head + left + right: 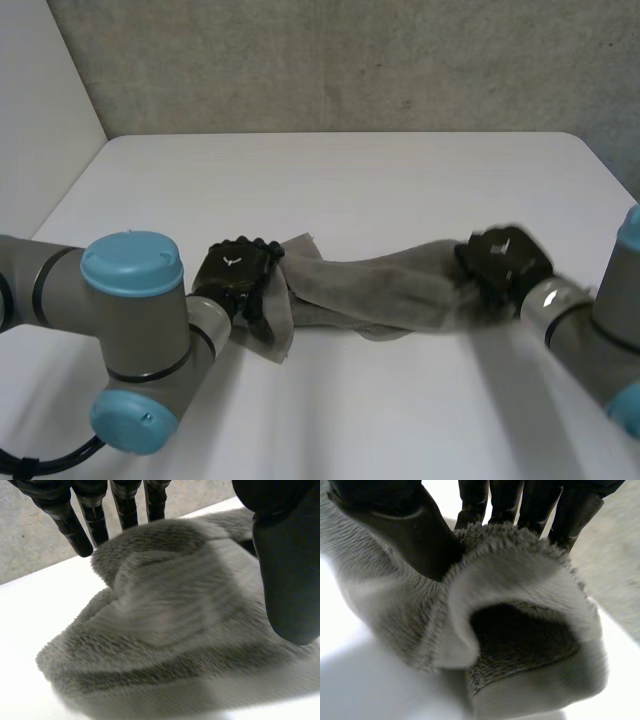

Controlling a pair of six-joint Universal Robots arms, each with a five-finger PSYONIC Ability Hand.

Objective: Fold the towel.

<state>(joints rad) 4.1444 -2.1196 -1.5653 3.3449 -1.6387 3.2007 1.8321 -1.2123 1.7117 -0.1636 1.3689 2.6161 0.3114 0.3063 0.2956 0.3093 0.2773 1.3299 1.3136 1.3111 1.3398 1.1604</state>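
A grey fluffy towel (pixel 370 290) lies bunched into a long roll across the white table (pixel 340 180), stretching between my two hands. My left hand (pixel 233 272) rests at the towel's left end, where a flat corner spreads out beside it. In the left wrist view its fingers (pixel 80 525) and thumb (pixel 287 565) stand straight and apart above the towel (pixel 190 620), open. My right hand (pixel 503 262) is at the towel's right end. Its thumb (pixel 405 530) and fingers (pixel 520 505) pinch a rolled fold of the towel (pixel 530 590).
The table's far half lies bare up to its back edge (pixel 340 134), with a grey wall behind. My left arm's elbow (pixel 130 340) stands at the front left, and my right forearm (pixel 590 330) comes in from the front right.
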